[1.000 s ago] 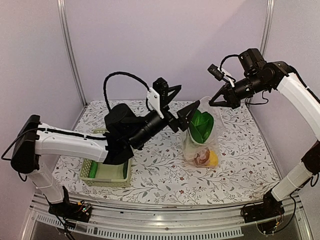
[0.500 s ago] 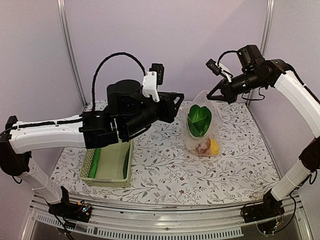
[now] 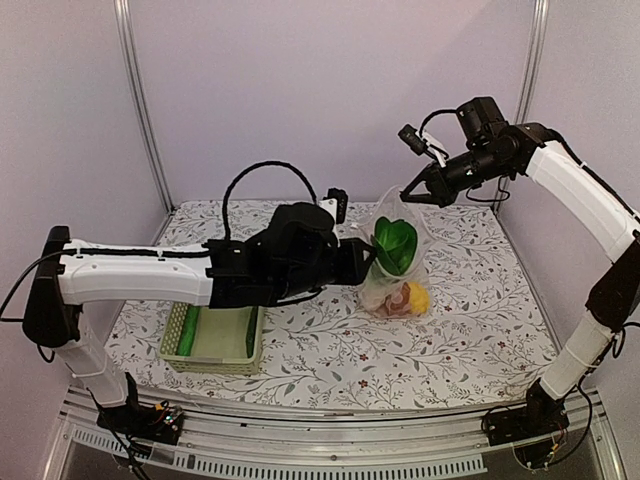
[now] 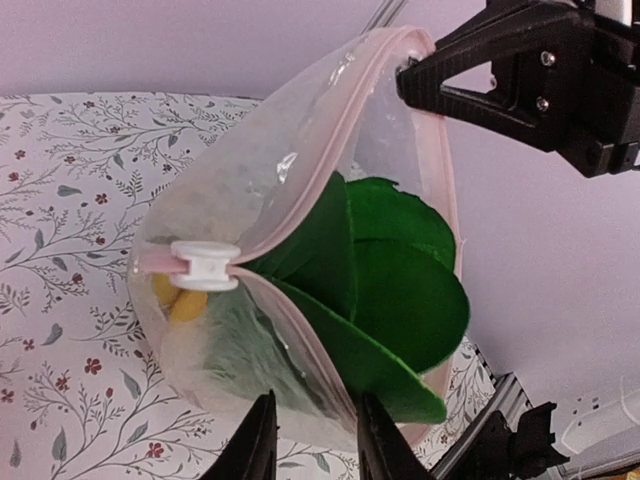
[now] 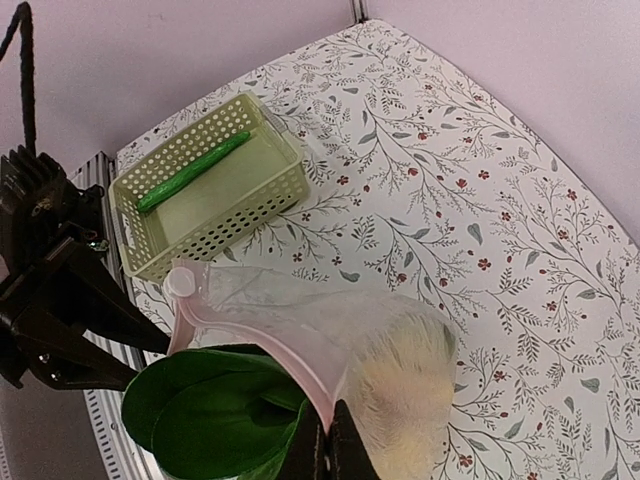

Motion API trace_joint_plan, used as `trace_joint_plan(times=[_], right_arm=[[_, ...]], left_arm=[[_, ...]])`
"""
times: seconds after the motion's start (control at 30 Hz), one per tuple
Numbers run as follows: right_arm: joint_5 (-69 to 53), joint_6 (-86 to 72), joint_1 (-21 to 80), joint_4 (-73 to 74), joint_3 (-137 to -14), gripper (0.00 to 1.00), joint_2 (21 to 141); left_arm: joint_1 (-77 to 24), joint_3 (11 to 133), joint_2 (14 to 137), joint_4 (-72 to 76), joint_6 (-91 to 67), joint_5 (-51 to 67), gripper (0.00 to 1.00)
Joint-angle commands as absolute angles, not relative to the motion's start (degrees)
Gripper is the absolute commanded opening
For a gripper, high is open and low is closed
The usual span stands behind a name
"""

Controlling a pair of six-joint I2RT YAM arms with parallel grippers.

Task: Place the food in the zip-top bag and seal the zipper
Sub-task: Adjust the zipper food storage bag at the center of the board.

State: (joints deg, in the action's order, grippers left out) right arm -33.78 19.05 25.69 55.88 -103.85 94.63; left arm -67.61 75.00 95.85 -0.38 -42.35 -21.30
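The clear zip-top bag (image 3: 392, 272) hangs upright over the table. My right gripper (image 3: 408, 194) is shut on its pink zipper (image 5: 262, 345) at the top corner, seen at the gripper (image 5: 335, 452) in the right wrist view. Green bok choy (image 3: 395, 243) leaves stick out of the open mouth. A yellow lemon (image 3: 418, 297) and a brown piece (image 3: 400, 300) lie at the bottom. The white slider (image 4: 205, 265) sits at the zipper's far end. My left gripper (image 4: 316, 450) stands at the bag's lower rim, jaws narrowly apart. The long green cucumber (image 3: 188, 330) lies in the basket.
The pale green slotted basket (image 3: 215, 358) stands at the front left of the flowered table cloth (image 3: 470, 330), under the left arm. Metal frame posts (image 3: 135, 90) rise at the back corners. The table's front rail (image 3: 330, 440) runs along the near edge.
The left arm swung up and away, then came back down to the bag with its jaws narrowed from wide. The right gripper moved the bag a little left.
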Motion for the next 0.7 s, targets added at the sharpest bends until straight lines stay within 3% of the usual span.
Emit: trace_joint_plan(times=[0.0, 0.47, 0.67], right_arm=[[-35.1, 17.9, 25.5, 54.0, -104.9, 0.0, 95.6], [-30.3, 18.0, 31.1, 53.7, -105.2, 0.0, 93.9], [-30.5, 17.8, 32.2, 52.5, -103.1, 0.0, 92.0]], left_arm=[[-66.7, 76.4, 97.0, -4.2, -46.1, -17.0, 0.28], [-63.5, 82.7, 101.9, -10.5, -52.5, -13.0, 0.34], [-61.3, 85.0, 104.4, -16.6, -55.7, -12.2, 0.3]])
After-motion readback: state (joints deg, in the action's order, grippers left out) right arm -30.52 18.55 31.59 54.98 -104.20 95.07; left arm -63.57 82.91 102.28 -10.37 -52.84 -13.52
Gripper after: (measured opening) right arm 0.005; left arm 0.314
